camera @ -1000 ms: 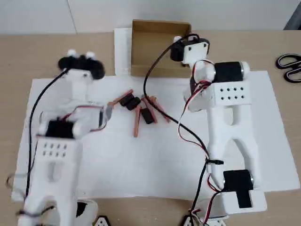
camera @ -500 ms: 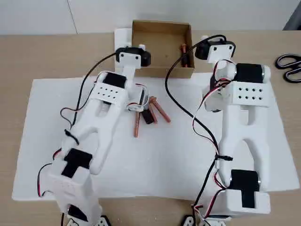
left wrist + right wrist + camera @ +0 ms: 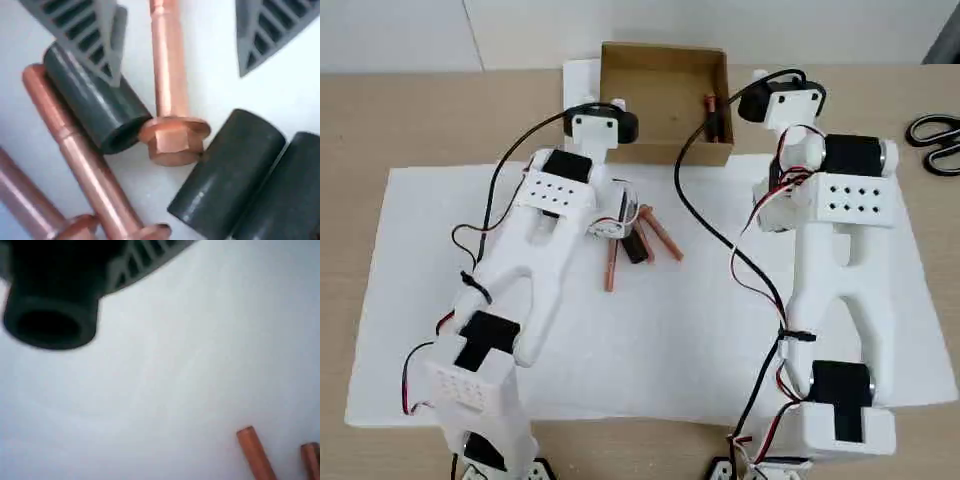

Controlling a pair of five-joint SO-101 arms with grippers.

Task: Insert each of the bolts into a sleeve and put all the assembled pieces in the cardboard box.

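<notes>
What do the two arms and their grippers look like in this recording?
The left arm and right arm are both white plastic shells with black motors at the joints and a grid of small holes on one segment. Black cables and thinner red and white wires run along them. The gripper fingers are grey, tapering, with ribbed slotted faces.

Bolts [image 3: 663, 238], sleeves [image 3: 636, 250] on sheet [image 3: 670, 340] before cardboard box [image 3: 660, 48]
</notes>
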